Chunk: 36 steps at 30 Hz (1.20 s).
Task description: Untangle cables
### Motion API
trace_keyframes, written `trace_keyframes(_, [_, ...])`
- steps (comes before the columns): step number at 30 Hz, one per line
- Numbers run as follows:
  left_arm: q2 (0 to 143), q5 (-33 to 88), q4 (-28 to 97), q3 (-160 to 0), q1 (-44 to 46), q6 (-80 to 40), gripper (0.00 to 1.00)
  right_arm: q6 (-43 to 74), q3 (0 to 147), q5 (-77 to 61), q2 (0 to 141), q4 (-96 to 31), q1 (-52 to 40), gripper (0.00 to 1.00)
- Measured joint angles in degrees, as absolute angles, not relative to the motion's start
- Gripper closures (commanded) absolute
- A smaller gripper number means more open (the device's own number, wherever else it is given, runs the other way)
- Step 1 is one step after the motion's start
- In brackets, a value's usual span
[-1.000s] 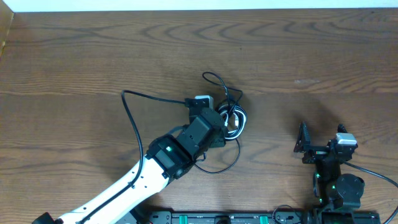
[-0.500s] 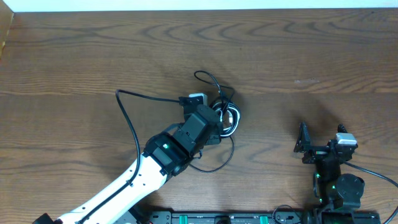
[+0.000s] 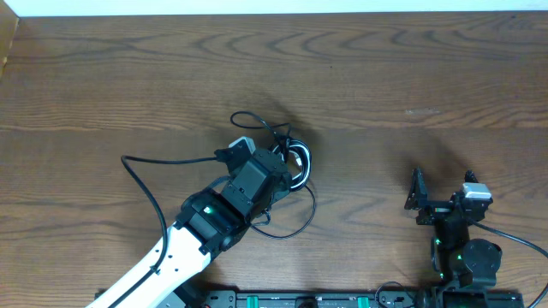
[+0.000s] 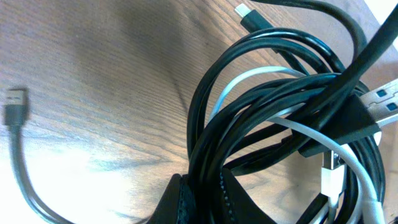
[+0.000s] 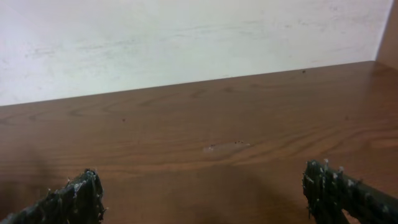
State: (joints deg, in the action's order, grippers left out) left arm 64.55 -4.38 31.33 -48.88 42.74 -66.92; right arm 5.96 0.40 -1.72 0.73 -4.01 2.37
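The left gripper [image 4: 202, 193] is clenched on the cables [image 4: 273, 106], the knot bunched just past its fingertips [image 4: 180, 202], so tugging could cinch the loops tighter; the right gripper [image 5: 205, 196] gapes, well apart.

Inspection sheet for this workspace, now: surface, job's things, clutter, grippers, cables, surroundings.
surface: wooden table, bare grain, no spills seen
job's things: cables, black and white cords in one knotted coil; one black strand trails left; a flat plug dangles in the air
clutter: nothing seen
grippers: left gripper shut on the cables; right gripper open, empty, apart from the coil
cables: thin black arm lead runs off by the right arm's base
surroundings: white wall behind the far edge; rail with green lights along the near edge
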Motion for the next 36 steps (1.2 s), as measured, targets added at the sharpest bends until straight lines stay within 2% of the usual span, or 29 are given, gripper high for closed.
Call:
trace_keyframes(7, [64.55,-4.14,31.35,-48.88,42.74,-70.74,0.92,5.96,0.4,-1.72,0.73,-4.01,2.37,0.01])
trace_keyframes(36, [64.55,-4.16,33.19,-48.88,42.74,-70.98,0.92,5.96,0.4,-1.72,0.73,-4.01,2.37,0.01])
